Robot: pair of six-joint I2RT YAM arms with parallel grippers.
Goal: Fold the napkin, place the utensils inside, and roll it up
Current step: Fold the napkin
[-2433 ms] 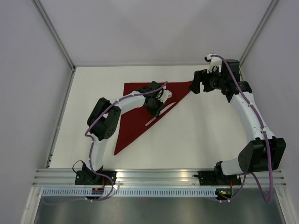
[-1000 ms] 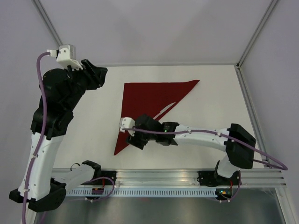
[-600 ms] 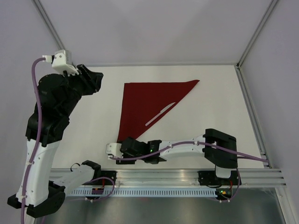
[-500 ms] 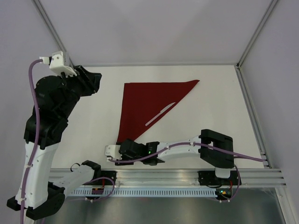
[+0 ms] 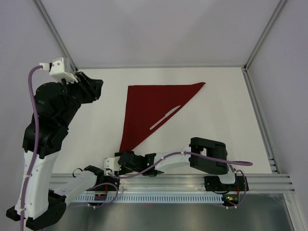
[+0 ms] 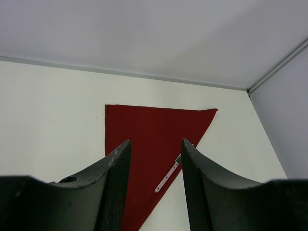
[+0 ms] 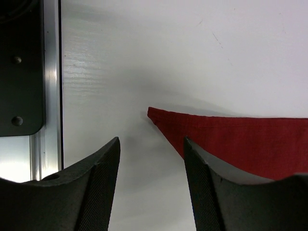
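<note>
Here, folded napkin (image 5: 154, 108), white utensil (image 5: 164, 118) on it, left claw (image 6: 155, 144) raised, right claw (image 7: 151, 144) by napkin's tip, both open, empty.

White table (image 5: 221, 120) (red triangular napkin (image 5: 144, 102))

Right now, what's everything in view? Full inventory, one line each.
napkin: one, dark red, folded into a triangle, flat mid-table
utensil: one, pale and slim, lying on the napkin near its slanted edge
table: one, white, under everything
rail: one, bare metal, along the near edge
left gripper: one, black, open and empty, raised over the table's far left
right gripper: one, black, open and empty, low by the napkin's near corner
</note>
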